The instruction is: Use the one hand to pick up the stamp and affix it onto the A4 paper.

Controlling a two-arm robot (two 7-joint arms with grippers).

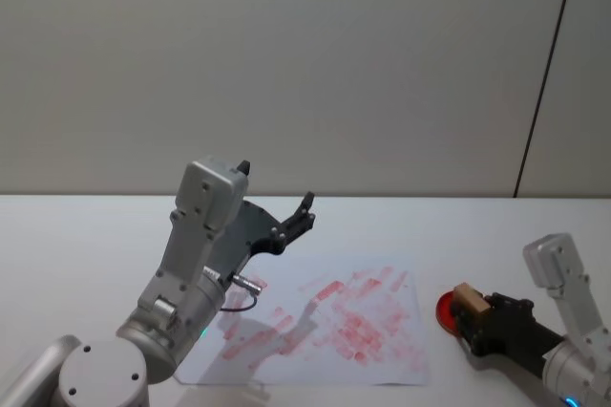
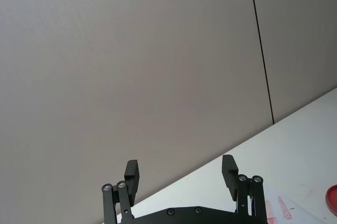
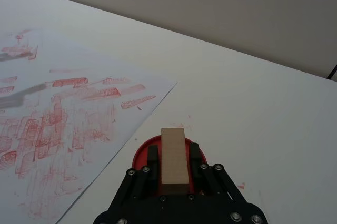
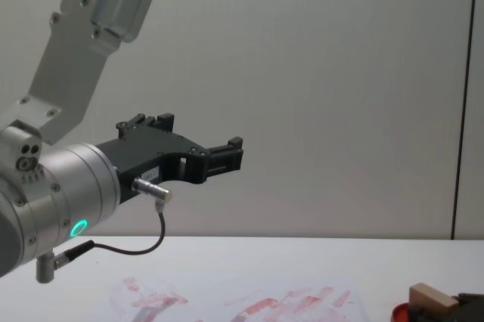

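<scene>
One stamp (image 3: 173,155), a small tan wooden block, stands on the one round red ink pad (image 1: 447,310), which lies on the white table (image 1: 76,235) just beside the right edge of the paper (image 1: 325,321). The right gripper (image 3: 174,156) has its two fingers (image 3: 152,156) closed against the block's two long sides, so it has hold of the stamp, with the block's lower end down on the pad. In the chest view the stamp (image 4: 432,298) shows at the lower right corner, above a sliver of the red pad (image 4: 400,312).

There is one sheet of paper, white and covered with many smeared red prints, the thickest of them toward its middle and right part. In the right wrist view the sheet's (image 3: 63,103) nearest corner comes close to the pad (image 3: 142,150) without touching it.

The left gripper (image 1: 277,206) hangs raised in the air above the paper's left half, well clear of the sheet. Its two fingers (image 2: 132,174) stand wide apart and hold nothing, pointing toward the grey wall (image 1: 305,63) behind the table.
</scene>
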